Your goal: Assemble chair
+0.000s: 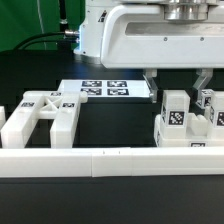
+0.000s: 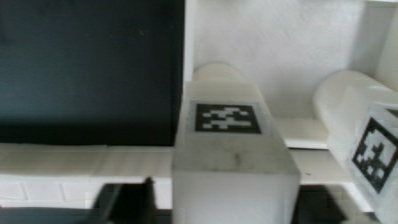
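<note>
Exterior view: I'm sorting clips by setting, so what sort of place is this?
Probably a robotics lab bench: a robot arm hangs over white tagged chair parts, beside a marker board.

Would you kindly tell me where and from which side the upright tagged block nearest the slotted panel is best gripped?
Probably from straight above, pinching the upright block across its flat side faces just below the squared top. It stands tall and narrow, and the neighbouring block stands close beside it on the exterior view's right, so a sideways approach looks crowded.
</note>
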Controlling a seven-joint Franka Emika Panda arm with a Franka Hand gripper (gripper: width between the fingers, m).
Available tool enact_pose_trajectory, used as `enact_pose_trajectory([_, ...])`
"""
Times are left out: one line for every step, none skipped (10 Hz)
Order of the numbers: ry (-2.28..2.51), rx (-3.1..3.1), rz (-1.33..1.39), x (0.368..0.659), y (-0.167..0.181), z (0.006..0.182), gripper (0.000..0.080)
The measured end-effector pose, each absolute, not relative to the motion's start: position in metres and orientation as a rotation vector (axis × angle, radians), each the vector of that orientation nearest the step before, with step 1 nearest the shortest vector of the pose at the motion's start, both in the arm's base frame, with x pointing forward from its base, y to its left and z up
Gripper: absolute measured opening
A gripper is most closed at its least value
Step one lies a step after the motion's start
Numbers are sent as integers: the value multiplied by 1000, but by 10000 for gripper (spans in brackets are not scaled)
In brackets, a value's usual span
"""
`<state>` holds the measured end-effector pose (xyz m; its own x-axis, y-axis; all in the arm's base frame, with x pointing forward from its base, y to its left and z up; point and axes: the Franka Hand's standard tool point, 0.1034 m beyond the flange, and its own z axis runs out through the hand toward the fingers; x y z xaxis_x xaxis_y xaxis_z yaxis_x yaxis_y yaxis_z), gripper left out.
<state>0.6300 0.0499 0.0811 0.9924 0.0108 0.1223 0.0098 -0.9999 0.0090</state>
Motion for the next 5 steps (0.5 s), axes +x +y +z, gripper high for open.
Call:
enact_pose_trajectory([-21,3129,192,630,50,81,282])
enact_pose_trajectory([-22,3129,193,630,50,81,282])
enact_pose_trajectory([-206,3132,205,631,52,81,282])
enact_pose_trajectory([-401,3118,230,632,51,81,282])
enact_pose_trajectory([-635,3089,254,633,50,81,282])
